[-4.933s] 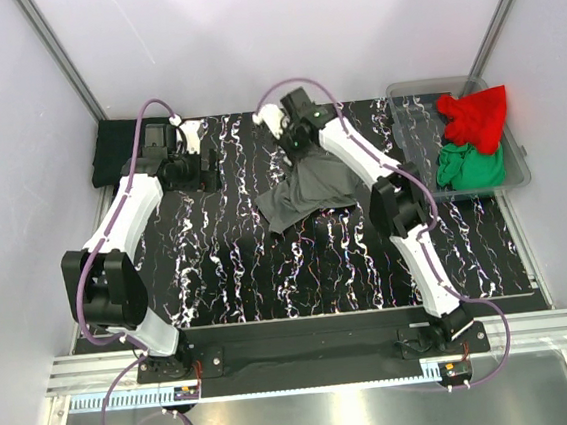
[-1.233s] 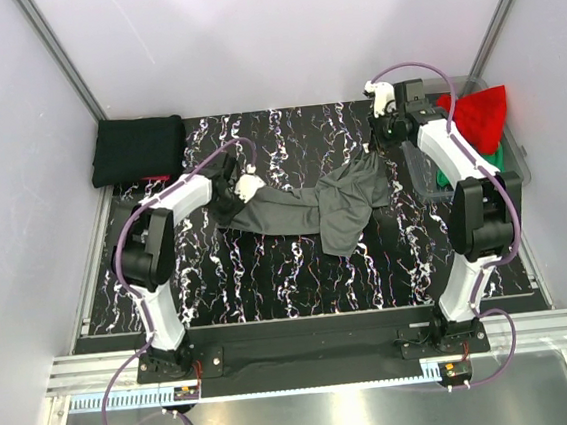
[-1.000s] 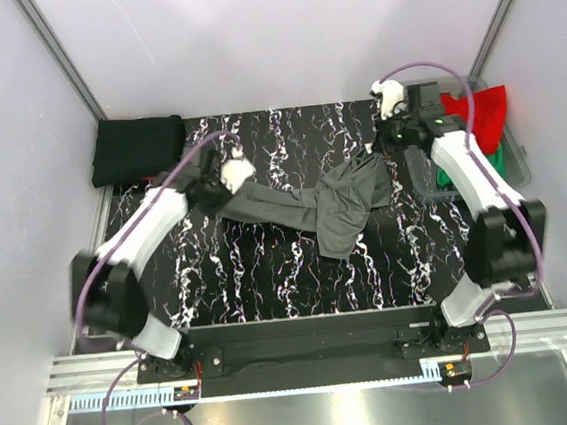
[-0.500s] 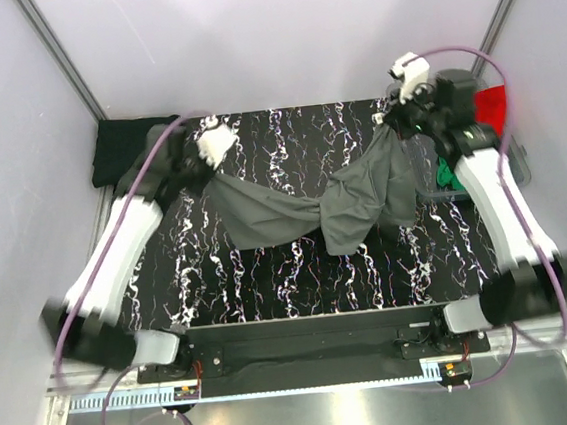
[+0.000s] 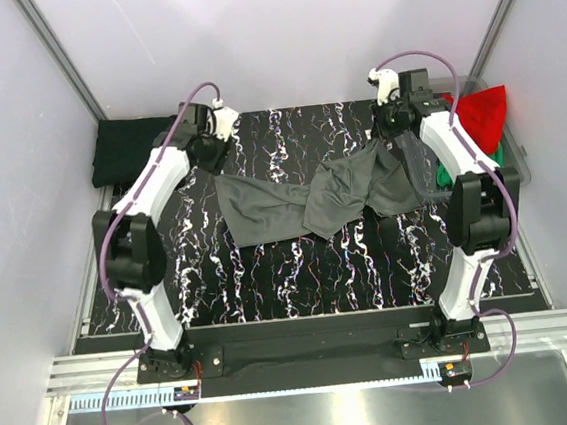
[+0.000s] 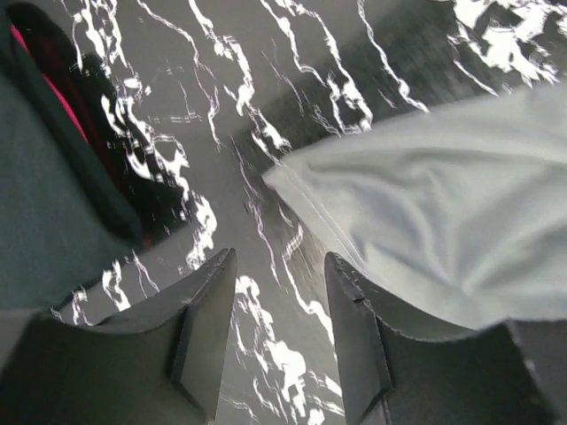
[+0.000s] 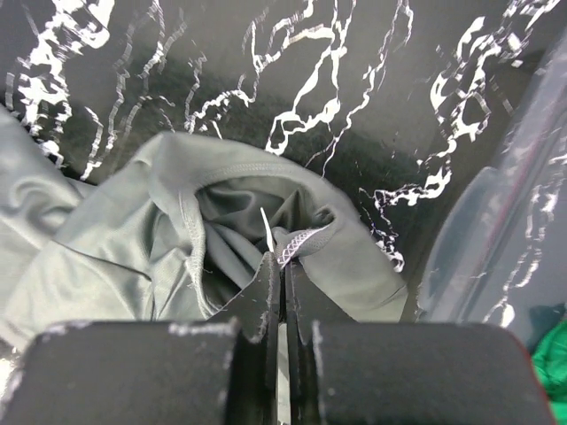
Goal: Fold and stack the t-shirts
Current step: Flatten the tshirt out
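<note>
A large dark grey t-shirt (image 5: 312, 198) lies stretched and rumpled across the middle of the marbled black table. My right gripper (image 5: 389, 134) is shut on its right end, pinching a hem fold (image 7: 306, 239) near the bin. My left gripper (image 5: 208, 155) is open and empty just above the shirt's left corner (image 6: 301, 181), not touching it. A folded black t-shirt (image 5: 135, 148) lies at the far left corner, with red cloth (image 6: 35, 62) under it. A red t-shirt (image 5: 477, 115) and a green t-shirt (image 5: 475, 166) lie in the bin.
A clear grey plastic bin (image 5: 513, 178) stands at the far right, its wall (image 7: 496, 239) close beside my right gripper. Walls enclose the table on the left, back and right.
My left gripper has let go of the shirt's left corner and now hovers open above it. The shirt's left part has dropped flat onto the table. My right gripper has moved right and up, still holding.
</note>
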`<state>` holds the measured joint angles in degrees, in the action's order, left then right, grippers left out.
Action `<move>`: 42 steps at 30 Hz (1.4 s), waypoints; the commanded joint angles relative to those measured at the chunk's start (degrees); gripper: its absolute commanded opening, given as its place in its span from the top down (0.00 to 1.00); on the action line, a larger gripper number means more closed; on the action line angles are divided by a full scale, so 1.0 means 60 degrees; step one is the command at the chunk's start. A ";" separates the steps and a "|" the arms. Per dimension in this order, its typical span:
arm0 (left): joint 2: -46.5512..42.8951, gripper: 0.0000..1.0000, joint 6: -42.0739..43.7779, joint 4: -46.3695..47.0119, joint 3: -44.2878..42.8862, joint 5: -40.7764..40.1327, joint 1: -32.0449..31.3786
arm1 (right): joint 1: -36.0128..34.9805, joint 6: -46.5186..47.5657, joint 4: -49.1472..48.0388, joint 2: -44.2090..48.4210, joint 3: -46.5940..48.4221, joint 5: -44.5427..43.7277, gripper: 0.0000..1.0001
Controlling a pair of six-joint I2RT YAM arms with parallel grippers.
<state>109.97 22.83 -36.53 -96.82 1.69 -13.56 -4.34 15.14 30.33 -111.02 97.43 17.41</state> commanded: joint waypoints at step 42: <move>0.4875 1.00 0.0253 -0.2817 -0.4445 0.1768 0.0561 | 0.0005 -0.0428 -0.0089 0.0355 0.0109 0.0688 0.98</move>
<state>138.85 24.01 -52.53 -121.56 10.13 -10.57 -4.34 13.39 30.17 -108.66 95.07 21.65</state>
